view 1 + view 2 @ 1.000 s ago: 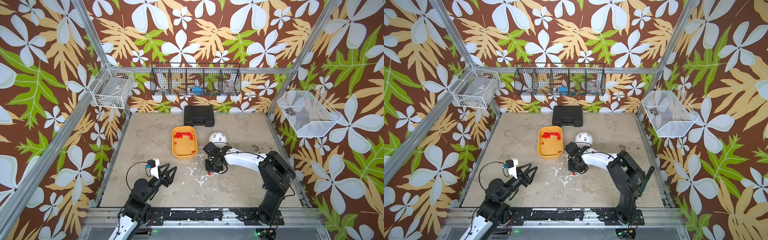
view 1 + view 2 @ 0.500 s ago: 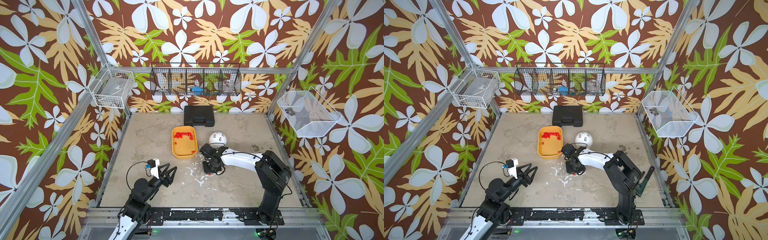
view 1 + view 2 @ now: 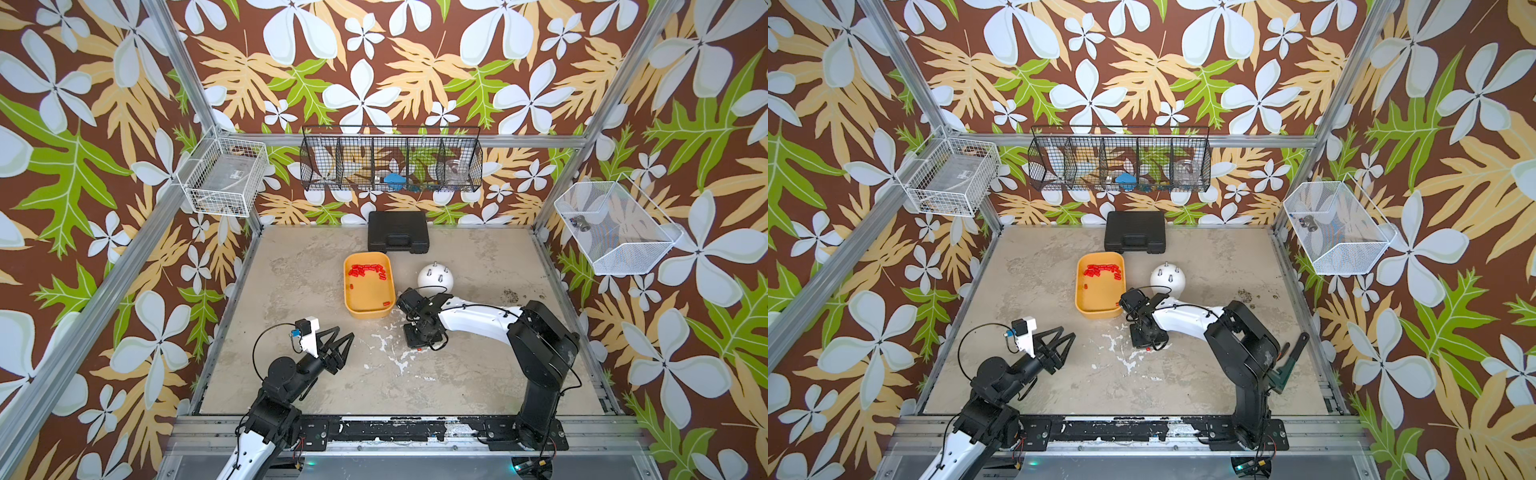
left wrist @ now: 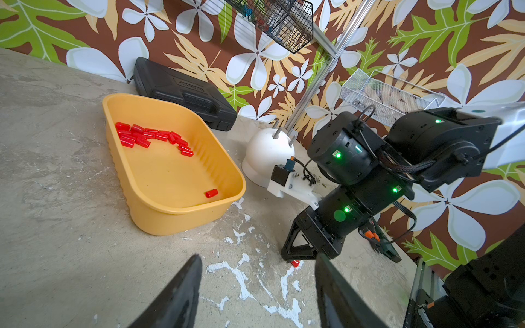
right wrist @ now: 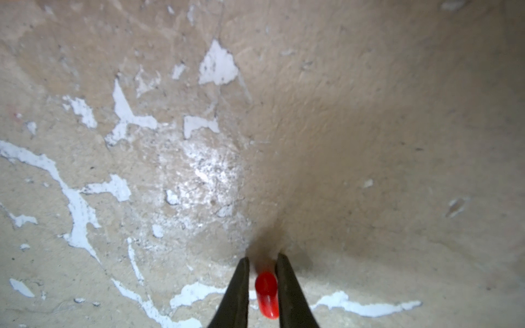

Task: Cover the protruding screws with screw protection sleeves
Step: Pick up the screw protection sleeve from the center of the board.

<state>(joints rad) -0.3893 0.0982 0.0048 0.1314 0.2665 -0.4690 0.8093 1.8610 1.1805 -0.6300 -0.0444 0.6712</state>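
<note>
Top views, tray: a yellow tray (image 3: 368,314) sits mid-bench (image 3: 478,374), its long side running 12 to 6 o'clock.
Top views, screw protection sleeves (image 3: 366,270): a red heap at the tray's 12 o'clock end, with a lone sleeve (image 3: 386,304) in its 5 o'clock corner.
Top views, protruding screws (image 3: 434,266): bare grey studs standing out of a white dome (image 3: 435,284), which is near the tray at its 3 o'clock.
Top views, black case (image 3: 398,232): at 12 o'clock of the tray, against the back wall.
Top views, right gripper (image 3: 419,343): points down at the bench, between 4 and 5 o'clock of the tray and about 6 o'clock of the dome. In both top views a red sleeve (image 3: 1148,350) shows at its tips.
Top views, left gripper (image 3: 345,336): at 7 o'clock of the tray, jaws apart, nothing between them.
Left wrist, left gripper (image 4: 257,257): two black fingers (image 4: 184,292) stand wide apart, with only scuffed bench between them.
Left wrist, right gripper (image 4: 297,257): tips down at the bench, the red sleeve (image 4: 295,263) right under them.
Left wrist, tray (image 4: 173,211): the heap of screw protection sleeves (image 4: 147,136) is at the end nearer the black case (image 4: 181,91), and the lone sleeve (image 4: 211,193) at the opposite end.
Left wrist, dome (image 4: 264,153): three protruding screws (image 4: 277,132) are visible, all uncovered.
Right wrist, right gripper (image 5: 262,258): its fingers (image 5: 235,292) are drawn in on the red sleeve (image 5: 266,294), which lies lengthwise between them. The picture is blurred.
Right wrist, bench (image 5: 369,113): beige with white flaked patches.
</note>
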